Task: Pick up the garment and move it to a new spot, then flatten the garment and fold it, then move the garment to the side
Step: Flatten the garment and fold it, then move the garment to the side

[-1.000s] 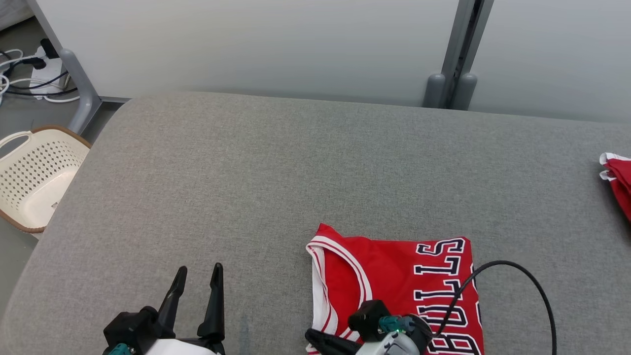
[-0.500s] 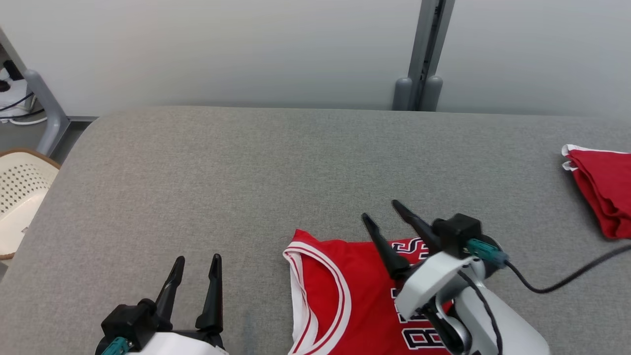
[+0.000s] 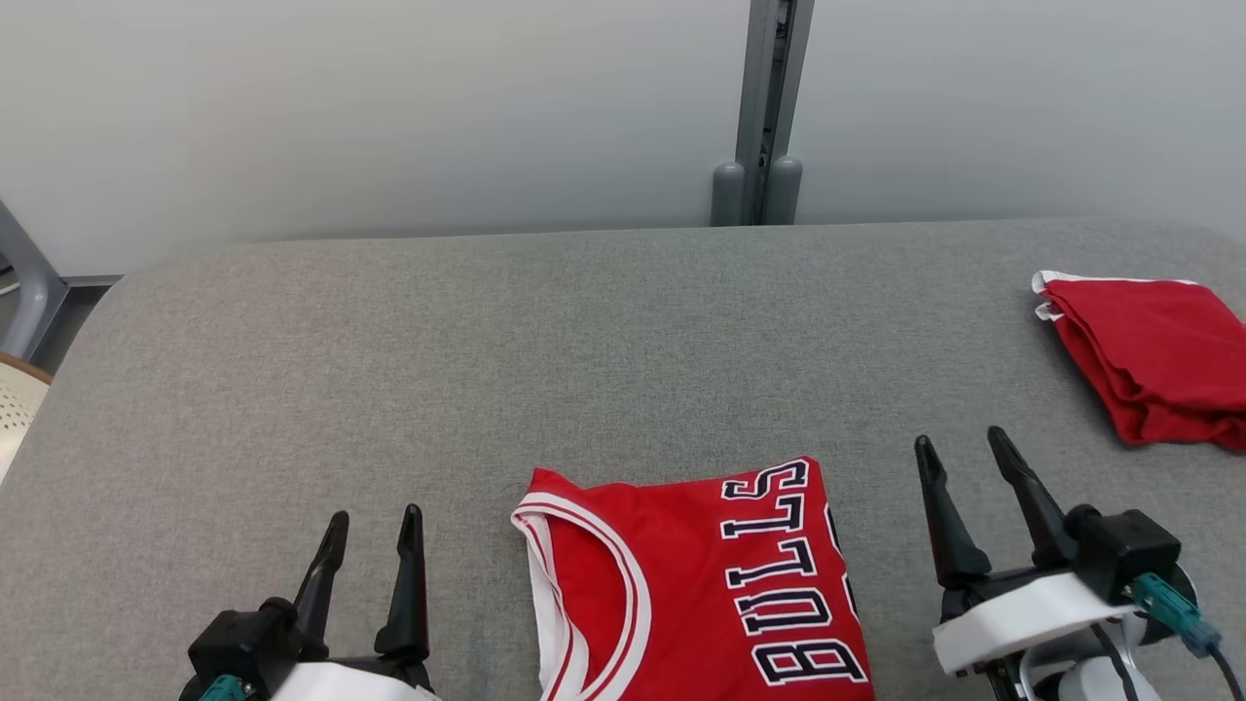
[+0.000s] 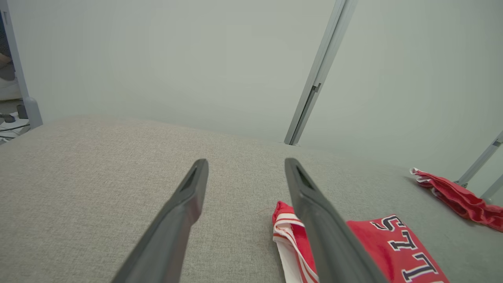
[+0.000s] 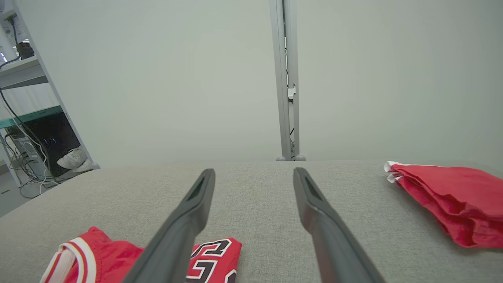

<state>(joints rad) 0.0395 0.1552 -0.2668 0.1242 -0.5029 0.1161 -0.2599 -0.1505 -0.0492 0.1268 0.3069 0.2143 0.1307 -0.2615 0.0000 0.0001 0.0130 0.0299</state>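
Observation:
The garment (image 3: 696, 584) is a red jersey with white trim and black "BULLS" lettering, folded flat at the near edge of the grey table (image 3: 487, 331). It also shows in the left wrist view (image 4: 397, 247) and the right wrist view (image 5: 214, 255). My left gripper (image 3: 374, 521) stands open to the left of the garment, clear of it. To the garment's right, my right gripper (image 3: 962, 450) is open with nothing between its fingers.
A second red garment (image 3: 1149, 360) lies folded at the table's right edge, also in the right wrist view (image 5: 452, 196). A grey post (image 3: 764, 107) stands behind the table against a pale wall. A cream basket's rim (image 3: 12, 409) peeks in at the far left.
My right gripper has let go of the garment, opened and swung off it to its right side. The head camera has turned right, shifting the whole scene leftward. The left gripper has moved a little nearer the garment.

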